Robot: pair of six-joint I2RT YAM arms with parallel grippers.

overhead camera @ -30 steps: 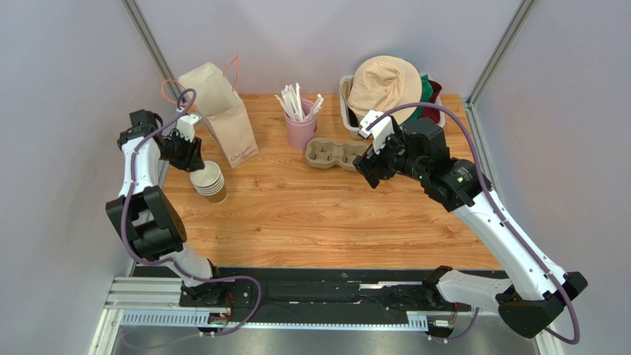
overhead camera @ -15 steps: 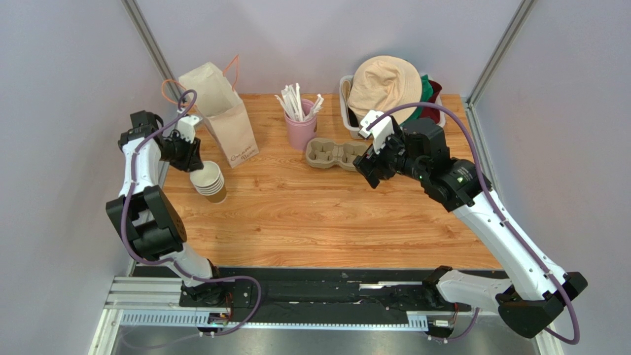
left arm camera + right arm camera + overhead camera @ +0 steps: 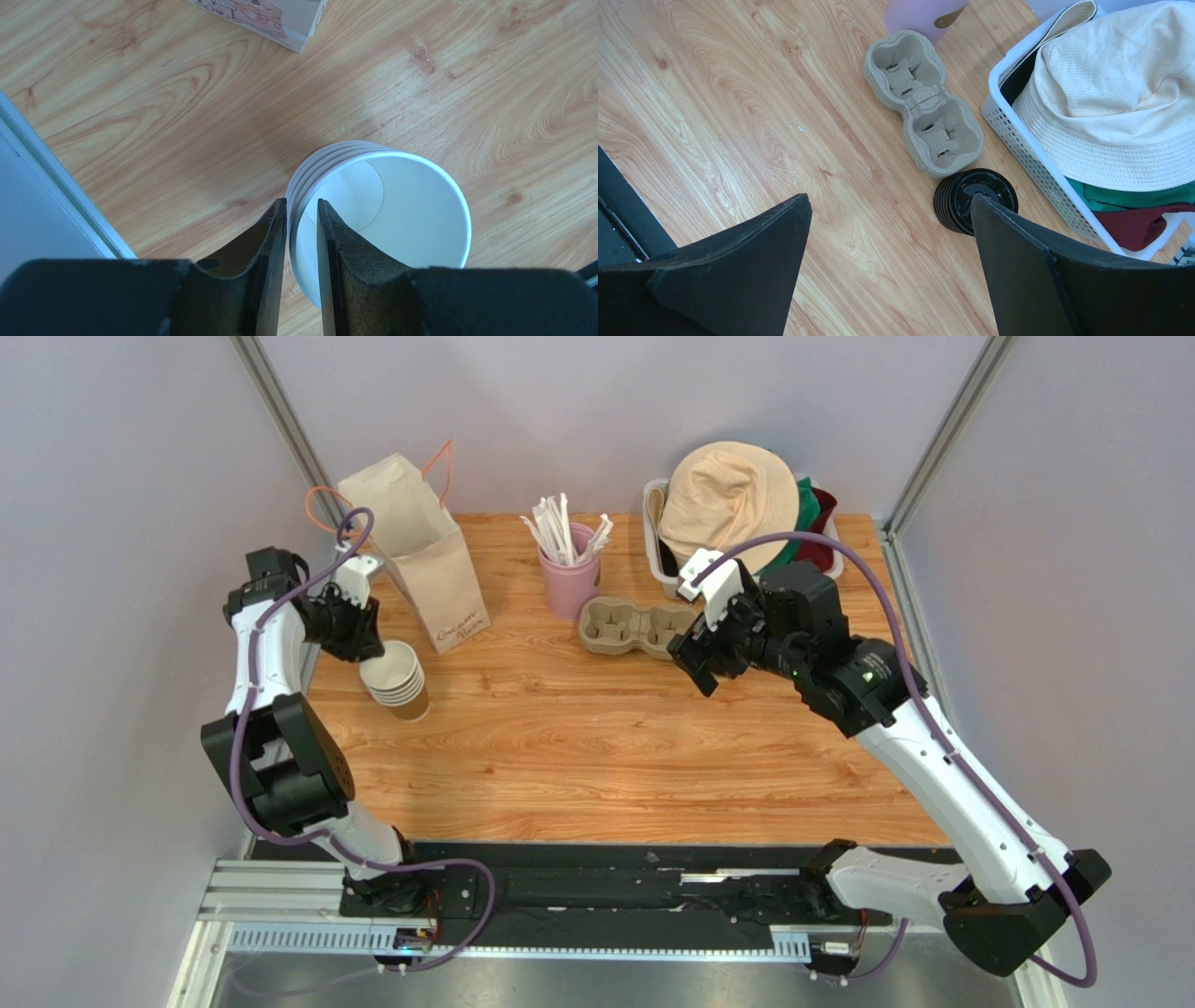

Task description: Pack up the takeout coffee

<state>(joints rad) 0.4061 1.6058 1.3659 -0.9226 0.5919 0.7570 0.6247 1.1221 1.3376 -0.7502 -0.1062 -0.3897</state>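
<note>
Left claw (image 3: 301,205) nearly closed astride top paper cup (image 3: 414,210) rim; cup lidless, white inside; grip unclear. Right claw (image 3: 890,203) wide, empty.

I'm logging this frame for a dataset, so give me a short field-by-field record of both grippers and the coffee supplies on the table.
left gripper: fingers closing astride the rim of the top cup in the stack of lidless brown paper cups
right gripper: open, holding nothing, above the stack of black plastic lids
grey pulp cup carrier: two wells, both vacant
brown kraft paper bag: upright, beyond the cup stack
pink cup of paper-wrapped straws: behind the carrier
</note>
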